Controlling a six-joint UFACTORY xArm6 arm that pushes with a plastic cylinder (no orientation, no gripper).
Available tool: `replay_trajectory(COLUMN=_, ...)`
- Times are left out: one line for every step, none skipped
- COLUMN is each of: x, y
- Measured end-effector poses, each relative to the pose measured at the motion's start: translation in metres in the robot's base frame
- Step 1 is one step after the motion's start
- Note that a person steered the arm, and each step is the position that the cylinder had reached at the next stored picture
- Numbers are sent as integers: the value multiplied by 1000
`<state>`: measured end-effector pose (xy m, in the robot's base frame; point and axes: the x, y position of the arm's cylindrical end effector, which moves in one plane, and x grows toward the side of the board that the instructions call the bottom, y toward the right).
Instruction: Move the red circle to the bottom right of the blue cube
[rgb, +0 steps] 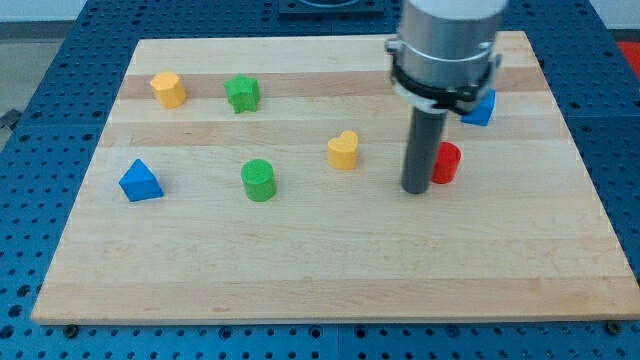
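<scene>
1. Arm: xArm6 comes in from the counter's top edge, right of centre. Grey cylindrical housing w/ a black clamp ring, dark rod hanging straight down, vertical.
2. End effector: plain rod, no jaws, so no open or closed state applies; nothing gripped. My tip (417, 189) sits on the counter (330, 280) surface, in the right half, approx mid-way between top and bottom edges.
3. Tip vs. task block: red circle (447, 163) is just beside the rod on the side toward the counter's right edge. Appears touching or nearly so; can't confirm contact, rod hides the block's near side.
4. Blue cube (481, 108): near the counter's top-right corner, partly hidden behind the arm housing. Red circle lies below it, toward the bottom edge, and slightly toward the left edge. The two are near but apart.
5. Other blocks, all clear of the tip:
   - yellow heart (343, 150), centre of the counter, to the tip's left.
   - green cylinder (258, 180), left of centre.
   - blue triangle (140, 181), near the left edge.
   - yellow block (169, 89), top-left area; shape approx pentagonal, not certain.
   - green star (242, 93), near the top edge, next to the yellow block but apart.
6. Containers: none on the counter; all blocks stand directly on the wood.
</scene>
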<state>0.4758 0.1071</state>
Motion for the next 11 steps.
replay_trajectory(x=-18, y=52)
replay_trajectory(x=-50, y=104)
replay_trajectory(x=-45, y=114)
replay_trajectory(x=-15, y=77)
replay_trajectory(x=-4, y=26)
replay_trajectory(x=-17, y=0)
replay_trajectory(x=-41, y=17)
replay_trajectory(x=-51, y=55)
replay_trajectory(x=-54, y=74)
replay_trajectory(x=-54, y=74)
replay_trajectory(x=-54, y=51)
